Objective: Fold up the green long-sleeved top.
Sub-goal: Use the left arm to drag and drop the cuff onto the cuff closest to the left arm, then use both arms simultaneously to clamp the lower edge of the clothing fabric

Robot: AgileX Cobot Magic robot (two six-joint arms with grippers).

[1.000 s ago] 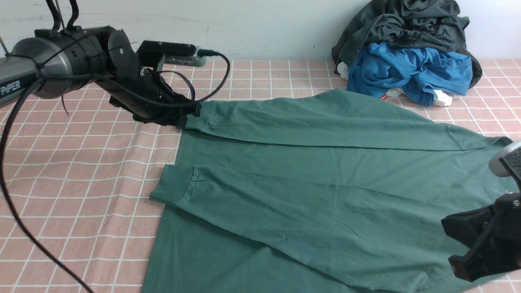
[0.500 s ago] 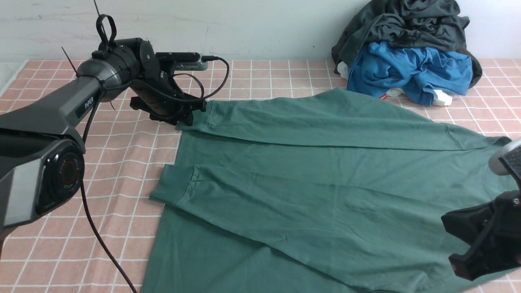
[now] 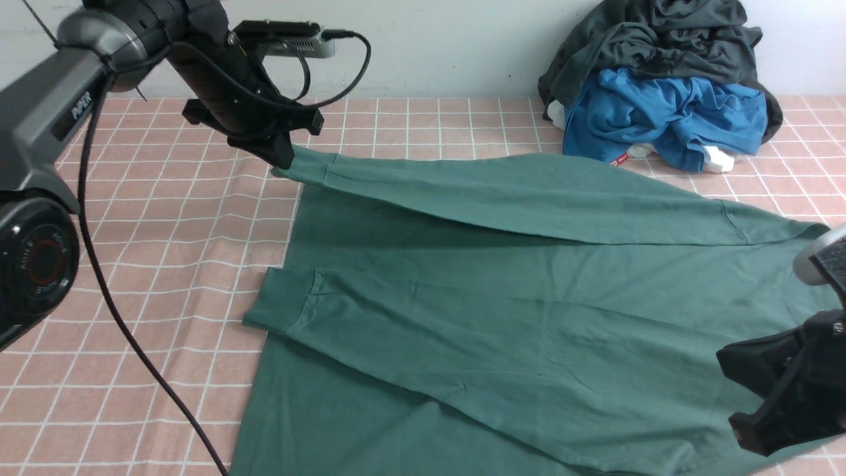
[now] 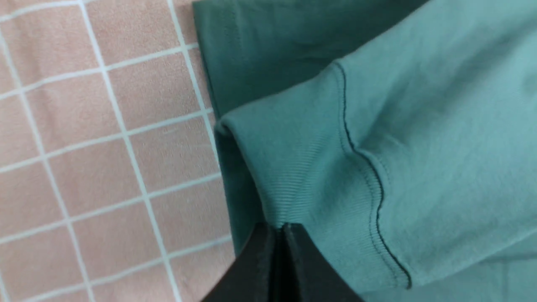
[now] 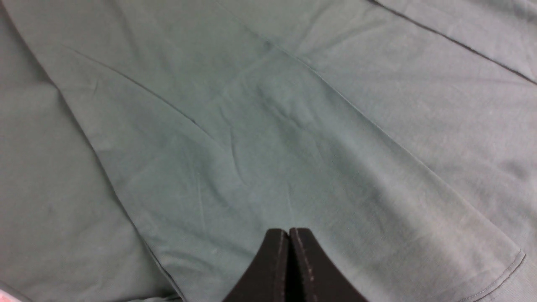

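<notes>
Your left gripper (image 4: pixel 282 228) has its fingers (image 4: pixel 268 260) pressed together on the edge of a ribbed cuff (image 4: pixel 310 184) of the green long-sleeved top (image 3: pixel 502 297), so the cuff fans out straight from the fingertips and its seam curves just beyond them. In the front view that sleeve (image 3: pixel 502 195) hangs from the fingers above the checked pink tablecloth (image 3: pixel 165 231), casting a shadow on the body of the top beneath it, and stretches away from the fingers toward the shoulder on the right side. The rest of the top lies flat on the cloth, below and to the right of those fingers, with the second sleeve (image 3: pixel 410 317) laid across the body and its cuff nearer you than the pinched one. Your right gripper (image 5: pixel 289 235) has its fingers closed flat against each other with no cloth seen between them; smooth green fabric spreads out ahead of the tips and to both sides. You cannot tell whether those tips touch the fabric. A blue garment (image 3: pixel 661 112) and a charcoal garment (image 3: pixel 661 39) are heaped well apart from both pairs of fingers.
</notes>
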